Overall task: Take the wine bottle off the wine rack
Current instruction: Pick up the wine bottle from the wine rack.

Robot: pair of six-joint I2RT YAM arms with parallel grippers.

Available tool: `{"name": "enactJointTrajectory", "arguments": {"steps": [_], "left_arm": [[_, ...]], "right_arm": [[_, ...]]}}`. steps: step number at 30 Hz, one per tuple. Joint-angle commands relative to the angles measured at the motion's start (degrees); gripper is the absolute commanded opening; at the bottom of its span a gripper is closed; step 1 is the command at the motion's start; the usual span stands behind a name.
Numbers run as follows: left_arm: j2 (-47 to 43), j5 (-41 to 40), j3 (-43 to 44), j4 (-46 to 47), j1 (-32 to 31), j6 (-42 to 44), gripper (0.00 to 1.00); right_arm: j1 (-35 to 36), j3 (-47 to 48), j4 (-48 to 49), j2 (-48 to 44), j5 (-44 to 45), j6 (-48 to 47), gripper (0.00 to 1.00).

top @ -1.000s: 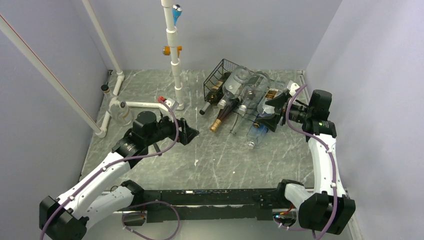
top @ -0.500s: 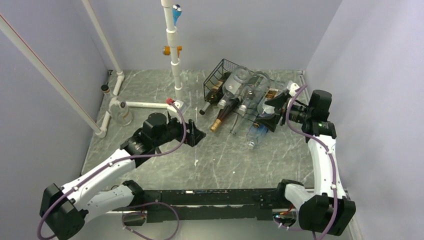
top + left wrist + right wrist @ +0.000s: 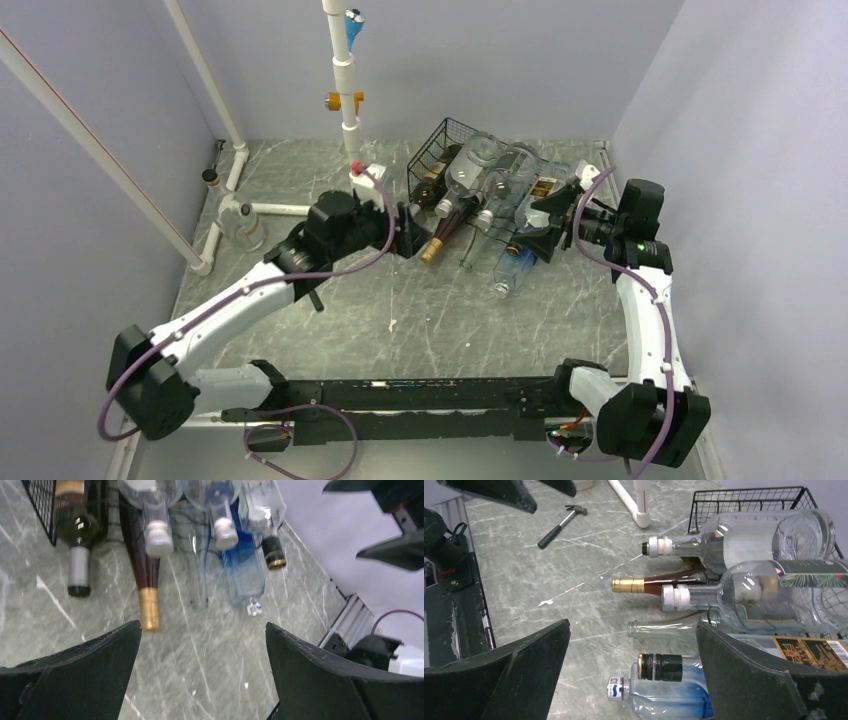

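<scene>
Left gripper [image 3: 406, 238], jaws wide, sits left of the gold-capped dark glass bottle [image 3: 446, 231] in the black wire rack [image 3: 437, 143]. Right gripper [image 3: 538, 226] is likewise wide.

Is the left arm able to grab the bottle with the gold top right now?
Probably yes. The left end effector is open, and the gold-topped bottle points its neck at it with nothing lying between them.

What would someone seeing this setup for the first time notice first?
The black wire wine rack at the back of the table, a little right of centre, piled with bottles lying down. A gold-foil-necked bottle and a blue bottle stand out among clear ones. The left gripper and right gripper flank the necks, both open.
</scene>
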Motion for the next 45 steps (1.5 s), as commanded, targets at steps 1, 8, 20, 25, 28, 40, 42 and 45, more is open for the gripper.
{"name": "enactJointTrajectory", "arguments": {"steps": [1,8,20,25,28,40,42,45], "left_arm": [[8.14,-1.34,10.72,-0.96,-0.15,0.94,1.00],[19.82,7.45,18.76,0.96,5.47,-3.98,1.00],[34.35,6.59,30.79,-5.08,6.70,1.68,0.99],[39.22,8.32,35.21,-5.81,6.68,3.06,0.96],[41.46,8.12,36.60,-5.24,6.64,3.70,0.94],[47.13,5.97,42.76,-6.68,4.65,4.60,0.85],[48.12,5.79,43.90,-7.14,4.25,4.56,0.82],[50.09,5.76,46.66,-9.10,3.78,4.76,0.80]], "right_arm": [[-2.16,2.04,-1.57,1.88,-3.55,-1.64,1.00],[-6.09,4.45,-7.73,4.51,-6.23,-6.32,1.00],[-6.60,7.18,-16.01,8.47,-7.92,-13.87,1.00],[-7.23,6.93,-15.47,8.80,-7.59,-13.60,1.00],[-7.84,6.34,-14.44,8.70,-7.84,-12.62,1.00],[-8.51,5.77,-13.11,8.60,-7.86,-11.72,1.00],[-8.51,5.77,-13.17,8.67,-7.78,-11.72,1.00],[-8.44,5.77,-13.11,8.50,-7.69,-11.72,1.00]]}}
